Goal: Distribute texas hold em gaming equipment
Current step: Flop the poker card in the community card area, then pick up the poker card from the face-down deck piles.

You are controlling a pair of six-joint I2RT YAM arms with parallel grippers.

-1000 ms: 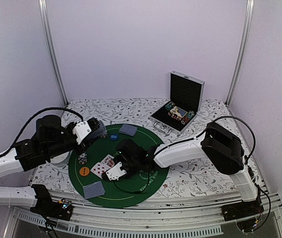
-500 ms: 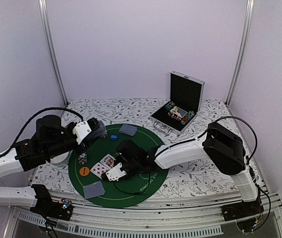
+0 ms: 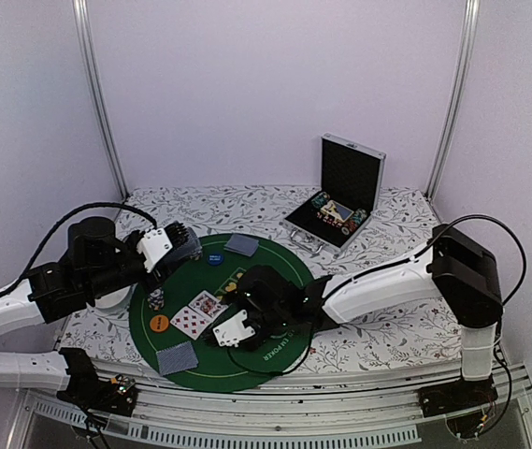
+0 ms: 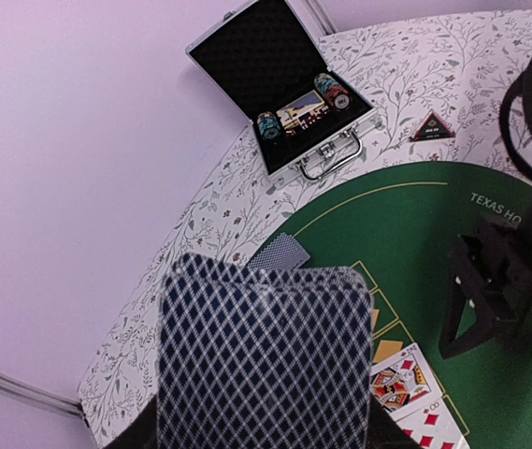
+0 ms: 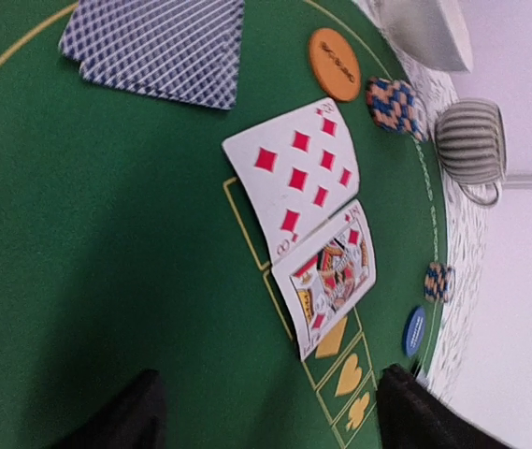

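Green felt (image 5: 107, 234) beneath low right hand (image 5: 270, 416), fingers (image 5: 135, 412) spread; left hand (image 3: 179, 245) aloft, pinching blue-backed card deck (image 4: 266, 360).

Two face-up cards (image 5: 303, 210) touching, seemingly, on mat (image 5: 107, 234); case (image 3: 348, 178) behind.

Card fan (image 4: 266, 360) cut off btm; bowl (image 5: 424, 33) cut off top.

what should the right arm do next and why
Probably reach the right fingers, open and empty over the mat, toward the deck in the left fingers for another card: two face-up cards start the row, and marked slots beside the king lie bare.
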